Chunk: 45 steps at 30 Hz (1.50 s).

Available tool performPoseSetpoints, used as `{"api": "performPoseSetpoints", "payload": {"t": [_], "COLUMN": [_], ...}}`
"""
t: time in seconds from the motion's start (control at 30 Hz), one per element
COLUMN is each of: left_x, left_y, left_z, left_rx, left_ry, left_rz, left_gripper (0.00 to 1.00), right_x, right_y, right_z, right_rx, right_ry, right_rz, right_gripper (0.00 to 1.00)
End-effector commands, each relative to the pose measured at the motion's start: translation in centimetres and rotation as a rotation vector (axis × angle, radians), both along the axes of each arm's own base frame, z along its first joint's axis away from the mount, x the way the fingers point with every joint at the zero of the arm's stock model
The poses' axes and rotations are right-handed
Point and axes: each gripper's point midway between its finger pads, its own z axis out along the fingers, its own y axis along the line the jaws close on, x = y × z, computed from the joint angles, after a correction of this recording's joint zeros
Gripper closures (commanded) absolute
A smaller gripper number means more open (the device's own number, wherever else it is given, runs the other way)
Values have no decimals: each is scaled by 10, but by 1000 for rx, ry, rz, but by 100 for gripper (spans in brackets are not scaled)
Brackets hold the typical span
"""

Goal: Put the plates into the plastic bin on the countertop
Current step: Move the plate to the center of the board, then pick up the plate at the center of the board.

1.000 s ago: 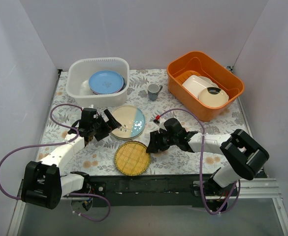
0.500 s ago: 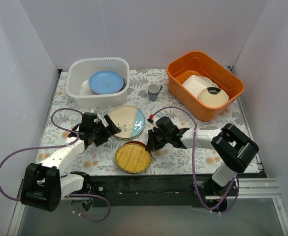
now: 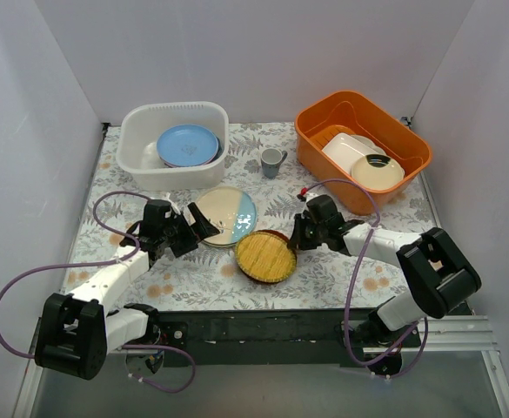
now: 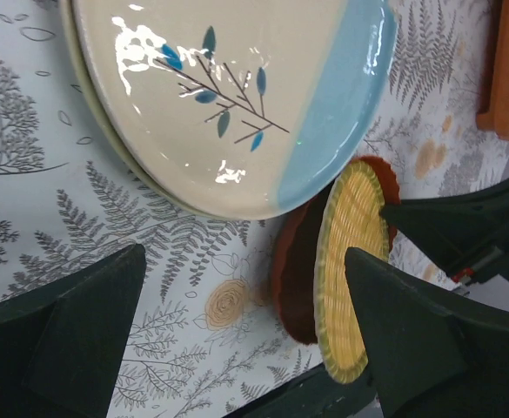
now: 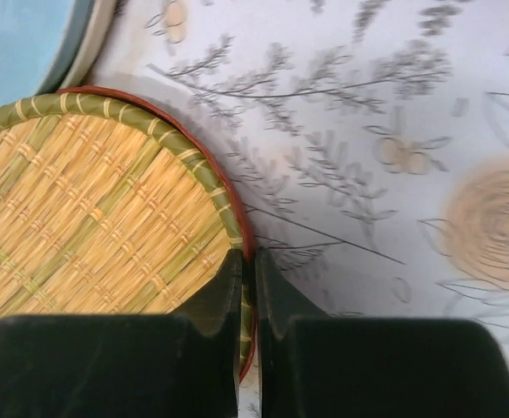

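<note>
One light blue plate [image 3: 187,144] lies in the translucent white bin [image 3: 171,177]; whether another hides beneath it, I cannot tell. My right pincer [image 5: 247,261] is clamped on the rim of the yellow woven plate [image 3: 264,254], which rests on a red-orange plate [image 4: 291,270] on the bench [image 3: 193,283]. My left pincer [image 4: 245,261] gapes wide, empty, beside the cream-and-blue leaf plate [image 3: 224,213]. Most plates remain outside.
</note>
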Motion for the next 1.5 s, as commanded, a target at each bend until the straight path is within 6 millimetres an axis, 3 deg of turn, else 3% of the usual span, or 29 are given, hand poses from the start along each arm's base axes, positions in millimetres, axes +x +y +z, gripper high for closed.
{"api": "performPoseSetpoints", "payload": {"t": [0.0, 0.33, 0.57, 0.9, 1.07, 1.3, 1.4, 1.43, 1.47], "left_x": [-8, -25, -29, -29, -27, -26, -27, -26, -27], "left_y": [-28, -84, -107, -143, -159, -163, -163, -163, -163], "left_z": [22, 40, 24, 26, 13, 0, -4, -5, -6], "left_rx": [-129, -270, -245, -296, -294, -273, -268, -265, -263], "left_ry": [-73, -110, -80, -92, -59, -42, -35, -35, -31], "left_rz": [-131, -310, -344, -408, -427, -429, -429, -427, -426], "left_gripper": [3, 7, 14, 26, 34, 55, 72, 86, 94], "right_x": [-3, -1, -2, -4, -5, -6, -6, -6, -6], "right_y": [-61, -72, -73, -73, -74, -73, -71, -71, -71], "right_z": [-31, -33, -30, -27, -26, -21, -19, -18, -19], "right_rx": [-187, -184, -176, -166, -168, -154, -144, -141, -143], "right_ry": [43, 49, 42, 36, 31, 23, 20, 18, 17], "right_rz": [-106, -125, -122, -114, -112, -100, -95, -94, -97], "right_gripper": [99, 99, 99, 99, 99, 99, 99, 99, 99]}}
